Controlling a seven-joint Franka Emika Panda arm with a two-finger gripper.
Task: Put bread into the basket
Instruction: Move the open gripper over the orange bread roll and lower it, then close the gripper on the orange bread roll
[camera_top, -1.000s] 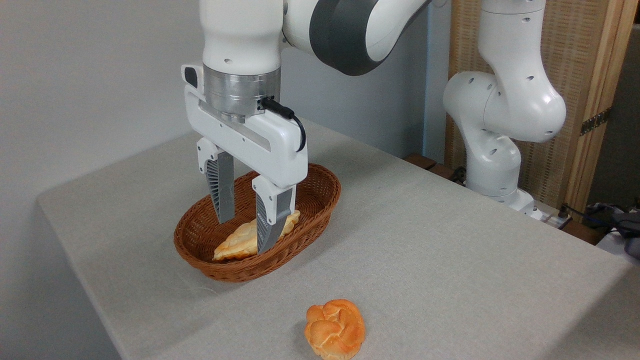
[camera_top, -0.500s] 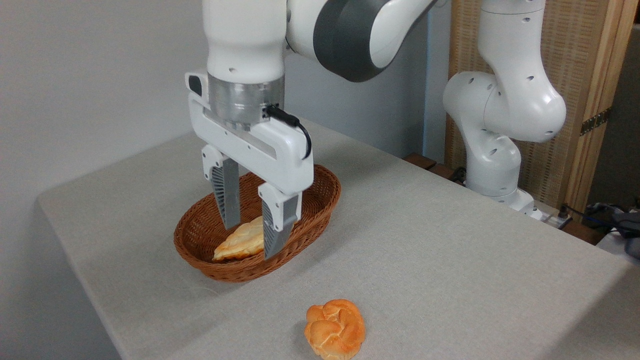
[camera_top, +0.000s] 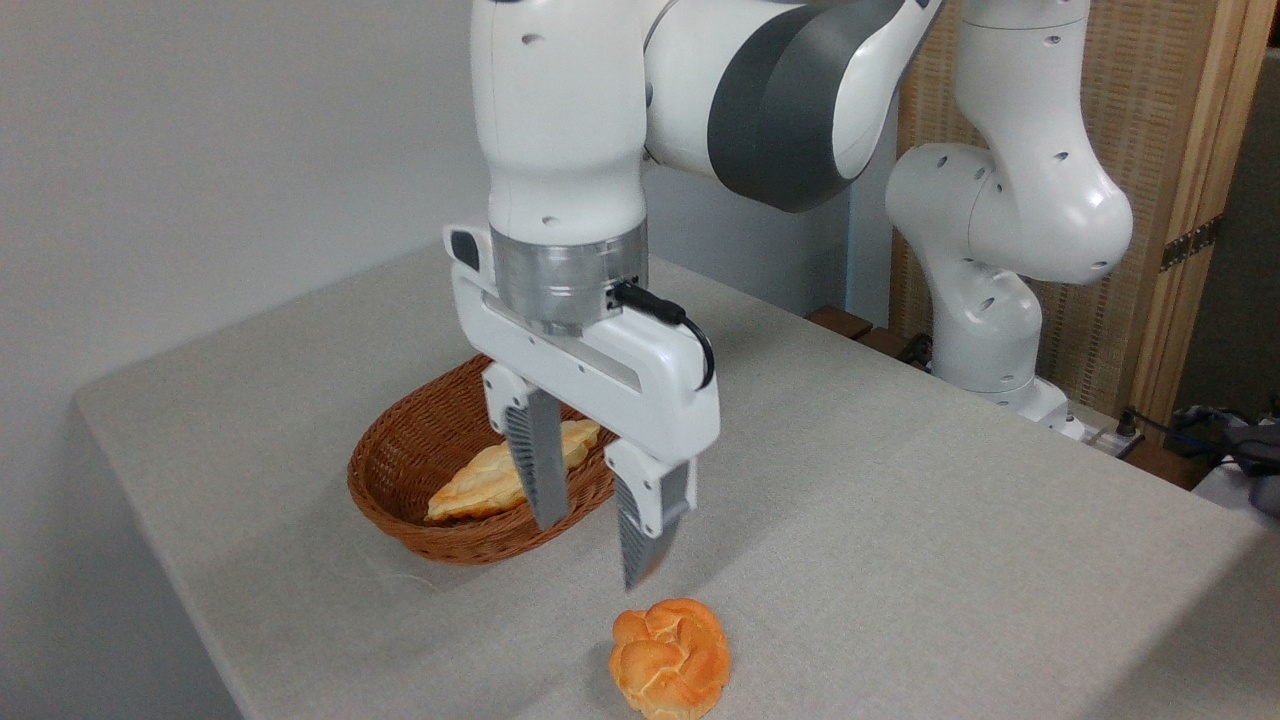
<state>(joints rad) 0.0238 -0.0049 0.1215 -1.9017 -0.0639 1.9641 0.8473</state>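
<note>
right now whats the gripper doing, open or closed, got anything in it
Gripper: open, holding nothing. It hangs above the table between the basket and the bread, touching neither.

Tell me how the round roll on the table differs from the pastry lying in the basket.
The roll is round, with a knotted, lumpy top; the pastry is long, flat and leaf-shaped. The roll is deeper orange-golden; the pastry is paler and yellowish. The roll sits on the bare table, near the front edge; the pastry lies inside the basket. Both are baked goods, and neither is gripped.
</note>
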